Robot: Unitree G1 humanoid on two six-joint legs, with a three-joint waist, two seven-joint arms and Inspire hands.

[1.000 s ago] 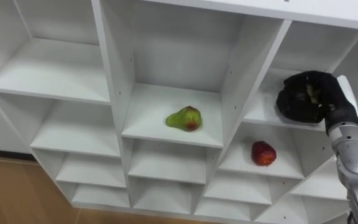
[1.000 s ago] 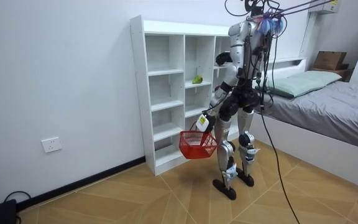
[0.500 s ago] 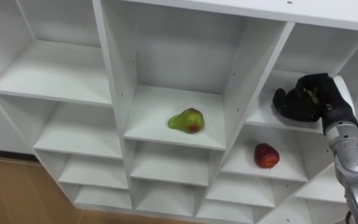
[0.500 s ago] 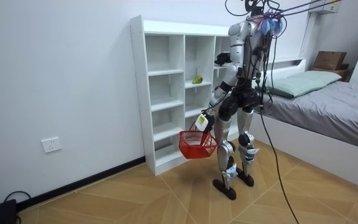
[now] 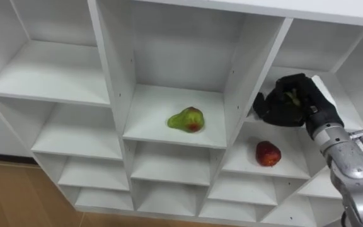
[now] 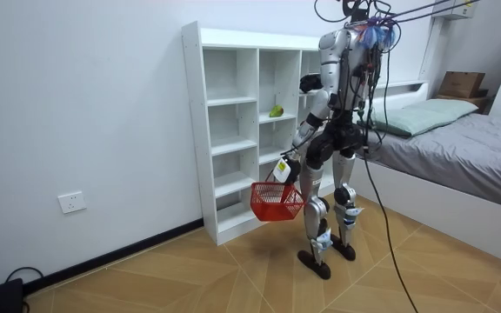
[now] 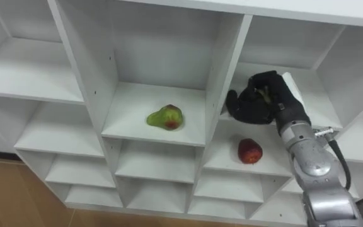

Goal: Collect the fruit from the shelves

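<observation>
Hanging from the left robot hand [image 6: 288, 162]: red basket [image 6: 277, 202]. Greenish item [image 5: 292, 96] is clasped by right robot hand [image 5: 292, 106] at closet's [image 5: 112, 88] right column; pear [image 5: 186, 120], red apple [image 5: 268, 153] are shelved.

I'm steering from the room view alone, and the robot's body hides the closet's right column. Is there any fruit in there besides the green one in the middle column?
Observer: Yes, a red apple lies in the right column, on the shelf just below the right hand.
Operator: Here the red basket hangs from the left hand. Is the right hand holding something?
Observer: Its fingers are curled round a greenish thing; I cannot tell what it is.
Operator: And the middle fruit?
Observer: A pear, lying on its side, with a red patch.
</observation>
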